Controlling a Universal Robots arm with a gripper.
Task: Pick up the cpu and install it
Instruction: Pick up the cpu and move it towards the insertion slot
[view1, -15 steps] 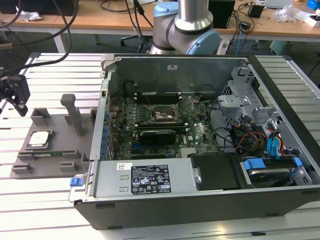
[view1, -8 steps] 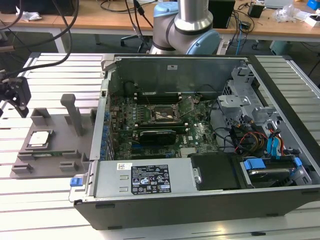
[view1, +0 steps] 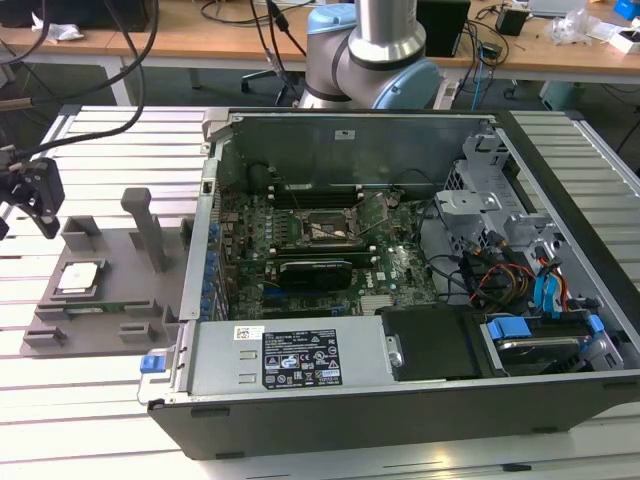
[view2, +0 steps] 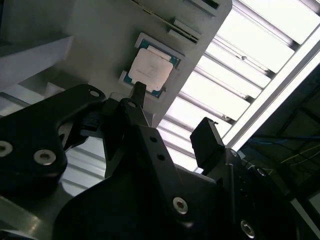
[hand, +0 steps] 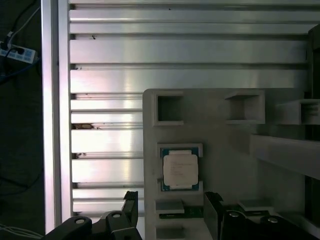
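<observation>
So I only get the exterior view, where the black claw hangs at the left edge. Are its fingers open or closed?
Observer: Open. In the first wrist view the gripper has its fingers apart with nothing between them.
Operator: Has it got the chip yet?
Observer: No. In that view the cpu lies flat in a square recess of the grey tray, metal top up.
Operator: Is the claw lined up with it?
Observer: Roughly, I'd say: the cpu sits just ahead of the gap between the fingers.
</observation>
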